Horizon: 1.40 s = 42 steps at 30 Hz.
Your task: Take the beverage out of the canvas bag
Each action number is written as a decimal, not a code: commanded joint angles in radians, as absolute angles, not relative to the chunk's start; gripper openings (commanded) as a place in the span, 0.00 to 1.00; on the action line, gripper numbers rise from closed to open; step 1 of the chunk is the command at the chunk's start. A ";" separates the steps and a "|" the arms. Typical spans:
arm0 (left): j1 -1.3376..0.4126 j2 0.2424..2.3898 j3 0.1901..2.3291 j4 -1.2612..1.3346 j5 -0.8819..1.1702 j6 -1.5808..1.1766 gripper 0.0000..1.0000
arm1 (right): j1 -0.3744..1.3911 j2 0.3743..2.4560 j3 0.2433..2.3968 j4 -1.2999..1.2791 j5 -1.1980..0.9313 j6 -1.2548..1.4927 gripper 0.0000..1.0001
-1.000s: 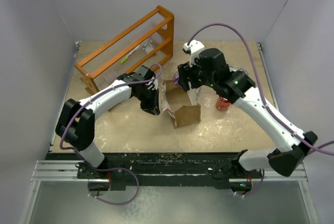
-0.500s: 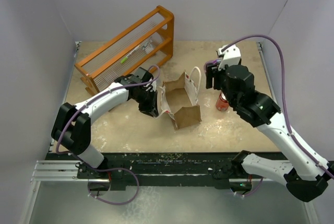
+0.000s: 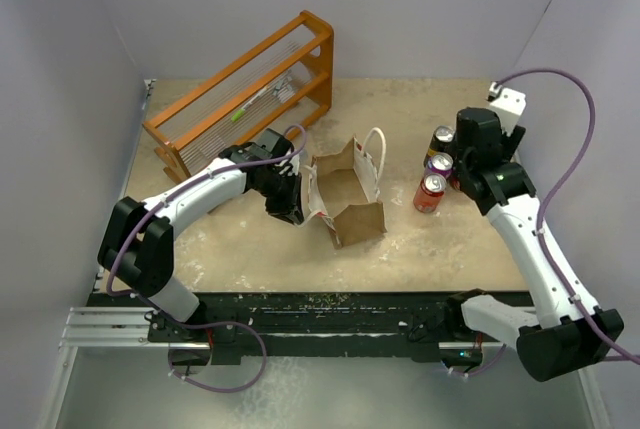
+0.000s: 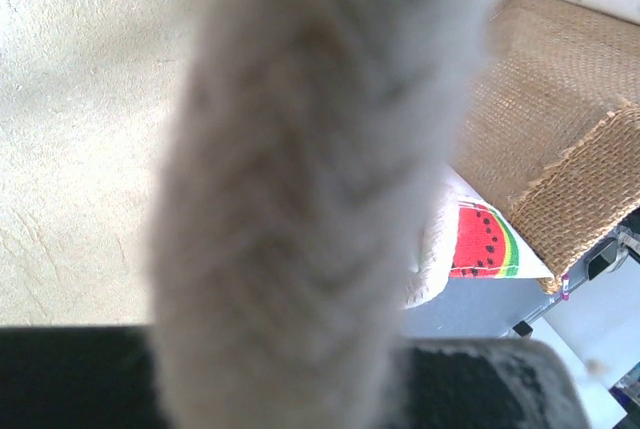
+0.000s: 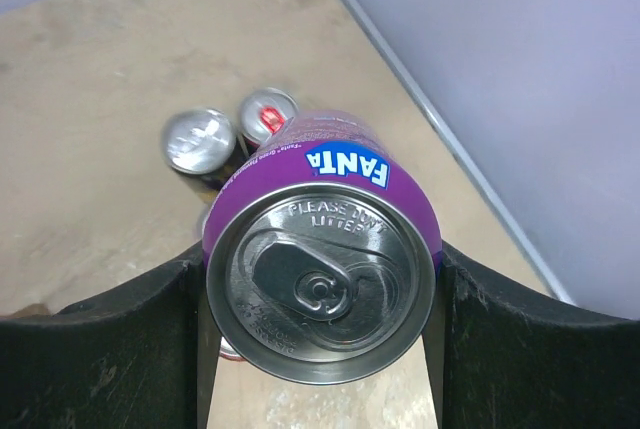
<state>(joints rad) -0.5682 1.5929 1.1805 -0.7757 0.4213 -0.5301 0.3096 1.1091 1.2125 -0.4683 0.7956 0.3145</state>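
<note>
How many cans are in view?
5: a purple can in the right hand, a dark can beyond it, a red can nearer, two more beside them. The bag may hide more.

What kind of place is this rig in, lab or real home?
Looks like a lab test cell: plain walls box in a table, a metal rail runs along its near edge, and the props look staged: canvas bag, orange rack, soda cans.

Purple Fanta can (image 5: 330, 174) in my right gripper (image 5: 320, 259): smooth shiny metal. Fingers (image 5: 110, 349): matt black plastic. Tan canvas bag (image 4: 560, 139): coarse, rough weave. Its white handle (image 4: 310, 199): fuzzy braided cord.
</note>
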 commanded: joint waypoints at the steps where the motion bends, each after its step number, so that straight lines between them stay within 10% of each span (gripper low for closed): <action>1: -0.570 1.566 1.184 -0.768 0.447 -0.523 0.00 | 0.232 1.073 1.118 -0.505 0.813 0.585 0.00; 36: -0.571 1.593 1.223 -0.792 0.456 -0.521 0.00 | -0.032 1.324 0.793 -0.149 0.505 0.549 0.01; 42: -0.570 1.592 1.223 -0.797 0.454 -0.522 0.00 | -0.032 1.332 0.778 -0.118 0.483 0.530 0.30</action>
<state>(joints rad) -0.5682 1.5932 1.1873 -0.7940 0.4393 -0.5304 -0.0284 1.3392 0.7692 -0.2260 0.4778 0.5491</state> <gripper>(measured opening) 0.111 0.688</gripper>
